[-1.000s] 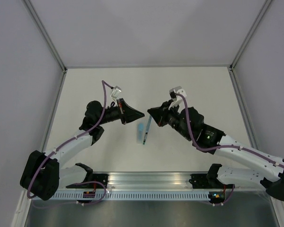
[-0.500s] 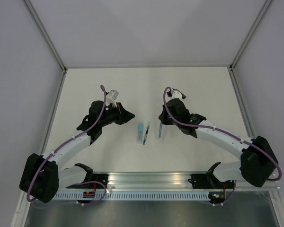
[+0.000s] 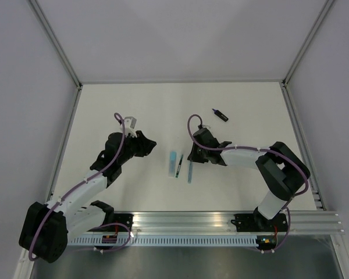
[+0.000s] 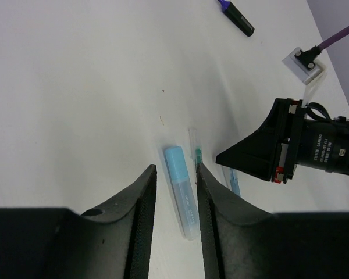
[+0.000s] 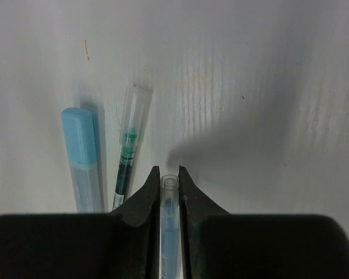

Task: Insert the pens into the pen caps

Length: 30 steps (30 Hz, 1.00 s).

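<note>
Right gripper (image 5: 168,173) clamps thin blue pen (image 5: 168,232); its rear cut off.

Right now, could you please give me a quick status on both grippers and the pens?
Left gripper open, empty. Right gripper shut on thin blue pen. Pale-blue highlighter, thin dark pen side by side beside it. Nothing in the way.

Mid-table, three lie side by side: stubby pale-blue plastic highlighter (image 3: 173,162) leftmost, thin dark pen (image 3: 178,166) just right of it, thin blue pen (image 3: 190,173) rightmost, between the right gripper (image 5: 168,173) fingers. Stubby black-and-purple marker (image 3: 220,115) sits well behind them, rightward.
</note>
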{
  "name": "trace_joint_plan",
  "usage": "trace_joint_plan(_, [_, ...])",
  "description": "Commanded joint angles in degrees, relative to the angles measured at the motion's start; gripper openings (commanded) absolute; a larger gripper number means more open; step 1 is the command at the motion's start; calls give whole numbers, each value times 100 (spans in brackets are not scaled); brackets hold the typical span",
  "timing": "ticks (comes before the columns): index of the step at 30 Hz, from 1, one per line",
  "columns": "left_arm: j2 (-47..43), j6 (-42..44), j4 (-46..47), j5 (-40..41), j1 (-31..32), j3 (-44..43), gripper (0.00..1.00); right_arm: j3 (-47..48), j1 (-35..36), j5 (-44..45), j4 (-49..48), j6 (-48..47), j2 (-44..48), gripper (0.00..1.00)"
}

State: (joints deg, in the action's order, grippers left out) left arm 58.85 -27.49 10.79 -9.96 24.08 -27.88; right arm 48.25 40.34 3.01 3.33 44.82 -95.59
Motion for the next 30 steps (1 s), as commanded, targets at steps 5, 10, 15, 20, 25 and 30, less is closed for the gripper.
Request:
trace_joint_plan(5, [-199, 182, 152, 292, -34, 46, 52, 53, -52, -160, -588, 273, 109, 45])
trace_joint_plan(10, [29, -63, -407, 827, -78, -383, 65, 316, -333, -528, -132, 98, 628, 57])
trace_joint_plan(15, [390, -591, -1885, 1996, -491, -1385, 76, 72, -386, -608, -86, -342, 1516, 57])
trace_joint_plan(20, [847, -1118, -3308, 2314, -1659, -2160, 90, -456, -386, -1108, -649, -333, 1851, 57])
trace_joint_plan(25, [839, -1592, -3969, 2349, -3080, -2073, 93, -413, -386, -1091, -527, -439, 1991, 57])
trace_joint_plan(30, [882, -2890, -4435, 2481, -3830, -1651, 93, -492, -395, -1223, -623, -430, 2115, 57])
